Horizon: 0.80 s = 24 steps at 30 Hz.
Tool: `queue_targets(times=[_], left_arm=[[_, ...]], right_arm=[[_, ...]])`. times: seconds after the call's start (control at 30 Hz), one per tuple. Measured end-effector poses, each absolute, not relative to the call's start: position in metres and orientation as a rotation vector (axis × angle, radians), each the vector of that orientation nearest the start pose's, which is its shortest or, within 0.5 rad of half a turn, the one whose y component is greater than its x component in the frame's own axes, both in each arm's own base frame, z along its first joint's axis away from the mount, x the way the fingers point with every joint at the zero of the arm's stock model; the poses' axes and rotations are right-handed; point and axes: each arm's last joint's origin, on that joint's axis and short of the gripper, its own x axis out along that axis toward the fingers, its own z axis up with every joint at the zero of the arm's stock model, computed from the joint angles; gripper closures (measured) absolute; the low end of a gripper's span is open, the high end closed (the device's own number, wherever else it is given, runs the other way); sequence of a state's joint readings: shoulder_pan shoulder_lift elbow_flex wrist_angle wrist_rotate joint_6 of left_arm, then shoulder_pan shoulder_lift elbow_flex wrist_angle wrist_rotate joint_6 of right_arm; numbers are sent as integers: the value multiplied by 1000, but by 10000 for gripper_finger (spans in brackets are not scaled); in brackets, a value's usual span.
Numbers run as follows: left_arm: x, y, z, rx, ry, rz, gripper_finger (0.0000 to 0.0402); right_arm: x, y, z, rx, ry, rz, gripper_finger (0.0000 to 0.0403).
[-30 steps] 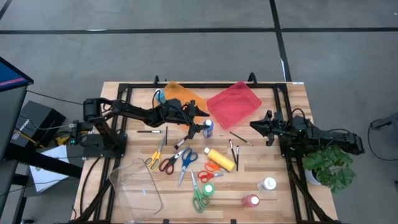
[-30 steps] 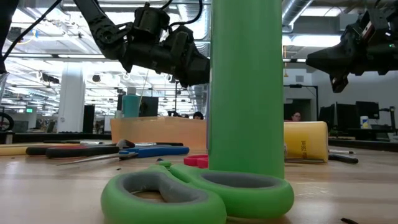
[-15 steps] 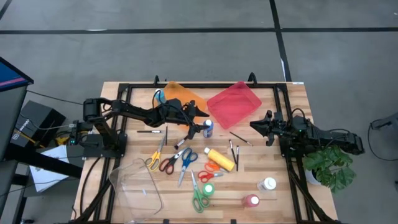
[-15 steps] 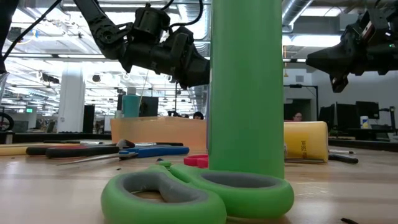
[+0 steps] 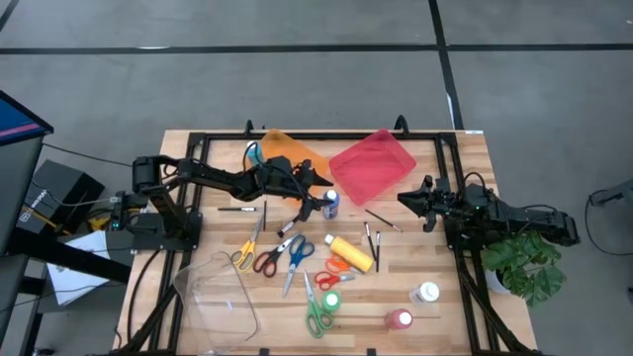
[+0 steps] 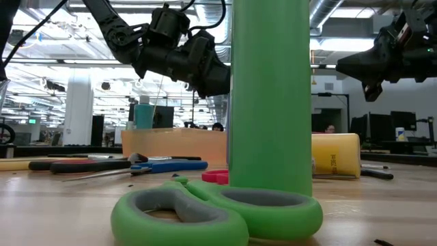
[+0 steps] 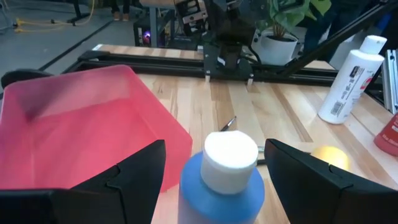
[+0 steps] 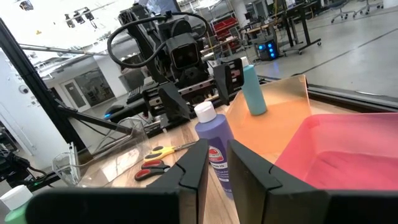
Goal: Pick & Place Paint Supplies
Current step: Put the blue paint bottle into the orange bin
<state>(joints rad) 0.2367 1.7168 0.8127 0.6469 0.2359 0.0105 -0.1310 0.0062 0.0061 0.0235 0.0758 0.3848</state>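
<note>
Grey concrete floor surrounds the pale wooden table, whose rear edge carries a flat red plastic tray and an orange plastic tray side by side, while a clear plastic tray overhangs the near left corner.

Bare wood lies open along the table's right side, where the right gripper hangs idle above the boards with its fingers nearly together and nothing between them, near two thin dark-handled brushes.

Reaching in from the left edge, the left gripper hovers spread wide on either side of a blue paint bottle with a white cap, apparently not yet touching it; the bottle stands just left of the red tray's near corner.

Scissors with yellow, red, blue and green handles crowd the middle, beside a yellow bottle lying on its side.
</note>
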Motion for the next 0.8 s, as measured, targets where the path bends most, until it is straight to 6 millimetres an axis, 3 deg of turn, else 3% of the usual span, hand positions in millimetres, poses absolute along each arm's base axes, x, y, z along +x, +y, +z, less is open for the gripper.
queue_targets(times=[0.8], left_arm=[[341, 76, 183, -45, 273, 1, 133]], right_arm=[[96, -15, 167, 382, -63, -200, 346]])
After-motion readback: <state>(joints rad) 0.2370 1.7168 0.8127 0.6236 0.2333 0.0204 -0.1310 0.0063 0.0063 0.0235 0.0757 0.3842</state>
